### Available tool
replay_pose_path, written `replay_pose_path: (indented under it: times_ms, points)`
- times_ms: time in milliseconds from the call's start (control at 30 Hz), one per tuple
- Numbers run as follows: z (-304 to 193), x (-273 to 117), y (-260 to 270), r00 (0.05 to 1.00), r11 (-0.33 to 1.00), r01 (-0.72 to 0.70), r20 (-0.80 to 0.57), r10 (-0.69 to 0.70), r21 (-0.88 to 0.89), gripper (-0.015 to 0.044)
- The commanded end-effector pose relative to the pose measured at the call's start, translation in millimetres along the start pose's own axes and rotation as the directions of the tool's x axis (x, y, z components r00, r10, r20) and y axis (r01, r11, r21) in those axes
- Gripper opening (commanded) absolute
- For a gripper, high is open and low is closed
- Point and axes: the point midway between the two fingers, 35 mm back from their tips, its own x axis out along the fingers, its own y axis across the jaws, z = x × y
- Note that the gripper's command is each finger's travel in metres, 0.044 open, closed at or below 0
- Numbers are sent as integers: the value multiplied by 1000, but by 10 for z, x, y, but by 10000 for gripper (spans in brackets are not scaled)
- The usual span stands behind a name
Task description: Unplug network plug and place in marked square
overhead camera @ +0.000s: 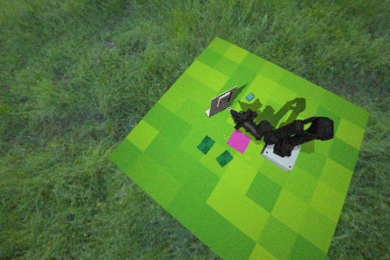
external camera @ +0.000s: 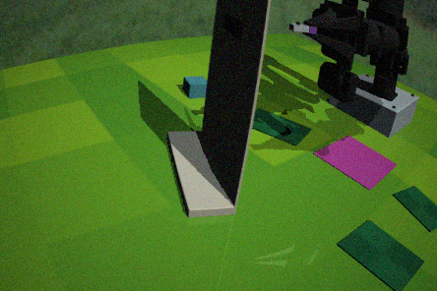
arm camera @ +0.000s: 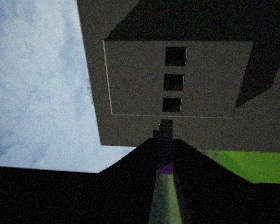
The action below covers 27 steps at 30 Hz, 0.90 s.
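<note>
The plug (external camera: 299, 28) (arm camera: 165, 129), pale at its front with a purple part behind, is between the fingertips of my gripper (external camera: 314, 29) (arm camera: 164, 146) (overhead camera: 232, 111). The gripper is shut on it. In the exterior view there is a gap between the plug's front end and the upright panel (external camera: 238, 76) (overhead camera: 214, 106); the plug is out of the socket and well above the table. In the wrist view the socket block (arm camera: 134, 80) shows three dark square openings above the plug. The magenta square (overhead camera: 239, 141) (external camera: 355, 161) lies flat on the table.
A small blue cube (overhead camera: 249, 97) (external camera: 195, 87) sits on the table near the panel. Several dark green patches lie on the table, one (overhead camera: 205, 144) (external camera: 380, 254) beside another (overhead camera: 224, 158) (external camera: 418, 207). The arm's pale base (overhead camera: 281, 160) (external camera: 389, 110) stands beyond the magenta square.
</note>
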Motion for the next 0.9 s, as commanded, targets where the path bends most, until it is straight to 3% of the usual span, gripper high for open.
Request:
replay_pose_path:
  times_ms: [0,867]
  points:
    - [-7,-9,62,1000,1000,-3,3,3,-1,0]
    - [-11,-150,401,1000,1000,-2,5,2,-3,0]
